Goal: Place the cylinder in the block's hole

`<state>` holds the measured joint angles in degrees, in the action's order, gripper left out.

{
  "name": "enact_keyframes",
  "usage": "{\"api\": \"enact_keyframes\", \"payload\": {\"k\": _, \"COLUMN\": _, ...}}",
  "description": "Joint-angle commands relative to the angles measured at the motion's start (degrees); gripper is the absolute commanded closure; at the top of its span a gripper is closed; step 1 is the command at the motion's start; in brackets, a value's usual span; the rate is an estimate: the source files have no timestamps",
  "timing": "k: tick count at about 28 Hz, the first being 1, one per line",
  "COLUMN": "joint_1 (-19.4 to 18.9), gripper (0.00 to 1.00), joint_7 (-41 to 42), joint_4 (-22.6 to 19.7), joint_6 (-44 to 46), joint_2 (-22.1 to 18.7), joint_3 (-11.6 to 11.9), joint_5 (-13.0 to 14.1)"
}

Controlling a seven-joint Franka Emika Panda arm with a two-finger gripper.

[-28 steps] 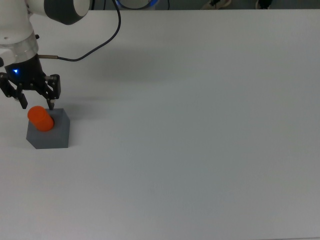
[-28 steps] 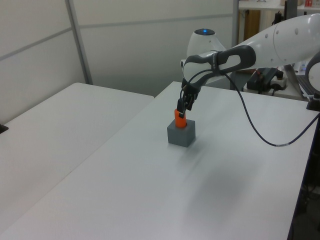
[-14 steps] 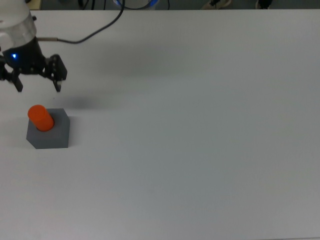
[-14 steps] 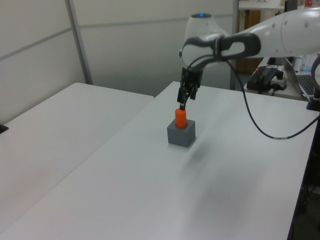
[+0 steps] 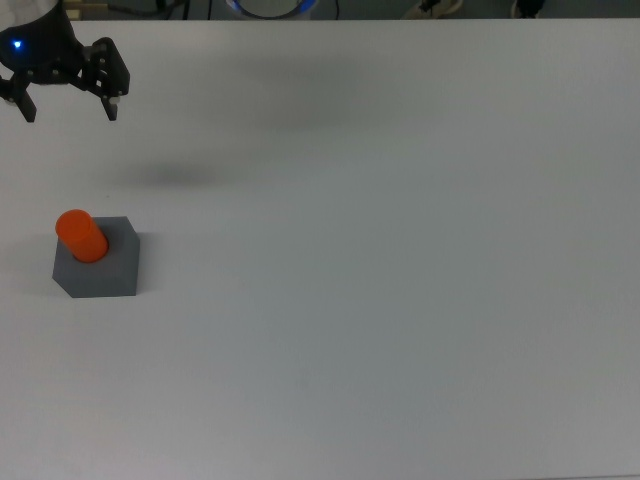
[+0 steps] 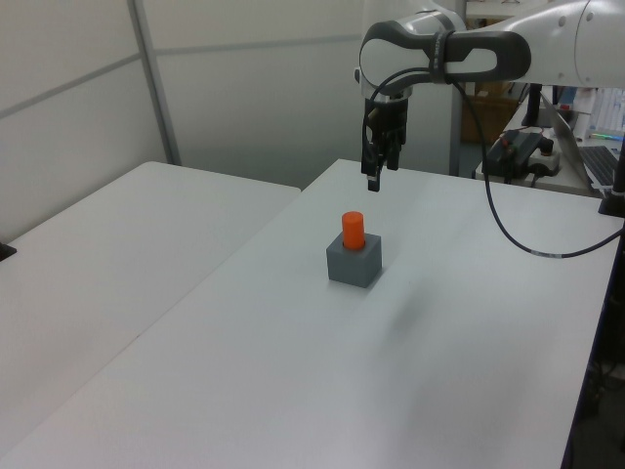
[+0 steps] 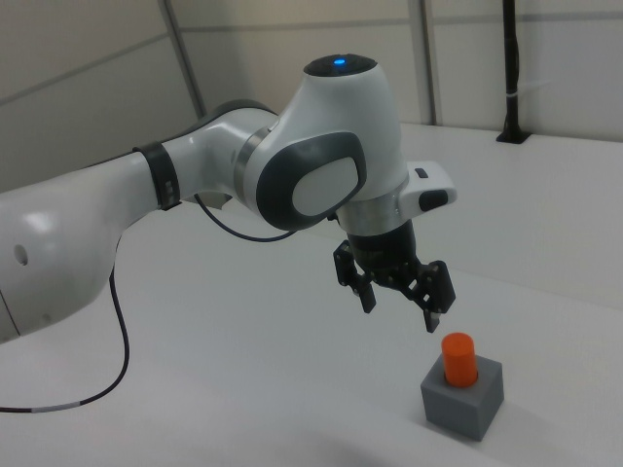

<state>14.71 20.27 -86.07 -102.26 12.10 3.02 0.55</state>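
the cylinder stands upright in the block, lower end seated in the hole, upper part sticking out above the grey top face; its long axis is vertical. the block sits on the white worktop.

the hand is spread and holds nothing, fingers pointing down. it hangs well above the cylinder and apart from it; in the left view the hand sits higher than and slightly behind the cylinder. from the hand, the cylinder lies downward and a little toward the top view's bottom edge.

judgement: insertion looks done, or nearly so; how deep it sits can't be told. no grasp seems needed next; a straight descent would bring the hand down beside the cylinder, not over its top end.
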Motion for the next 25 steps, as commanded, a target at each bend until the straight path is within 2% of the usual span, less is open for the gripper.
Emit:
{"api": "enact_keyframes", "payload": {"k": 1, "joint_1": -0.38, "gripper": 0.0, "joint_7": -0.32, "joint_4": 0.47, "joint_6": 1.28, "joint_2": -0.06, "joint_3": -0.03, "joint_5": -1.69}}
{"api": "enact_keyframes", "payload": {"k": 25, "joint_1": -0.38, "gripper": 0.0, "joint_7": -0.32, "joint_4": 0.12, "joint_6": 1.28, "joint_2": 0.39, "joint_3": -0.03, "joint_5": -1.96}}
